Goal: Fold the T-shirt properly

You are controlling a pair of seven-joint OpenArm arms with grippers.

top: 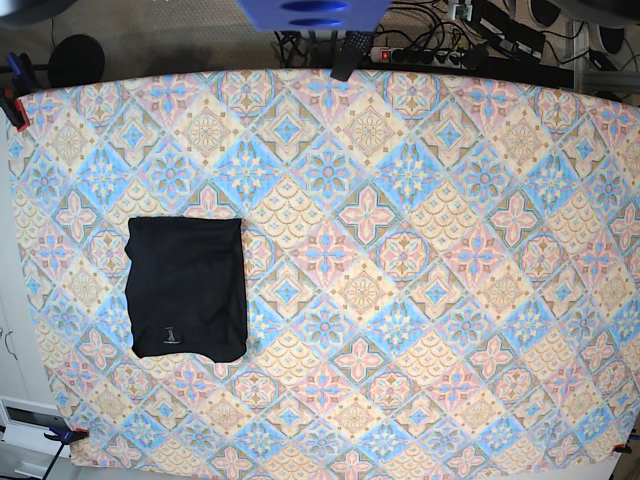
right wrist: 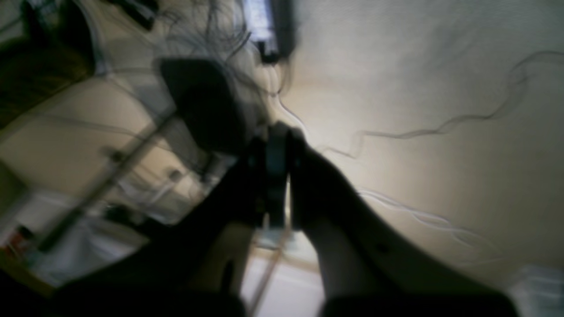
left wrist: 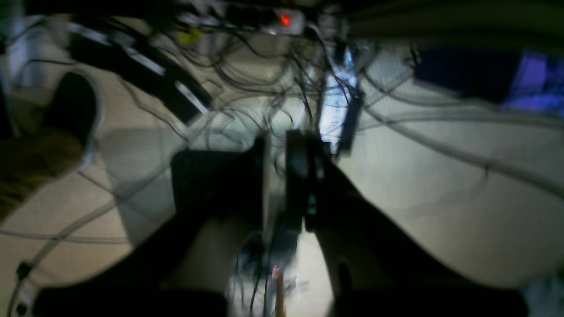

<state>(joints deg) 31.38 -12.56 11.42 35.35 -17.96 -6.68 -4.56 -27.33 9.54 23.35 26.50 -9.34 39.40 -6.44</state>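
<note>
Look at the left-centre of your base view: the T-shirt (top: 187, 289) lies there as a compact, nearly rectangular black packet of soft matte cloth, its edges slightly wavy, with a tiny pale mark (top: 170, 333) close to its lower edge. It rests flat on the table cover (top: 420, 270), a smooth printed cloth of repeating diamond tiles in pink, blue and cream with flower motifs, which fills almost the whole frame. Along the top edge of that view you can see a blue rounded shape (top: 312, 12) and, to its right, a power strip (top: 425, 54) among dark cables on the floor. Neither arm shows in the base view. Both wrist views are blurred and point away from the table at a pale floor strewn with thin cables. In your left wrist view the left gripper (left wrist: 276, 176) sits at the centre, its two dark fingers parallel with a narrow bright slit between them and nothing held; the blur leaves it unclear whether they are fully closed. A red light glows on a power strip (left wrist: 282, 20) at the top of that frame. In your right wrist view the right gripper (right wrist: 277, 176) has its dark fingers pressed together around a thin greyish strip, clenched on nothing you can identify.
</note>
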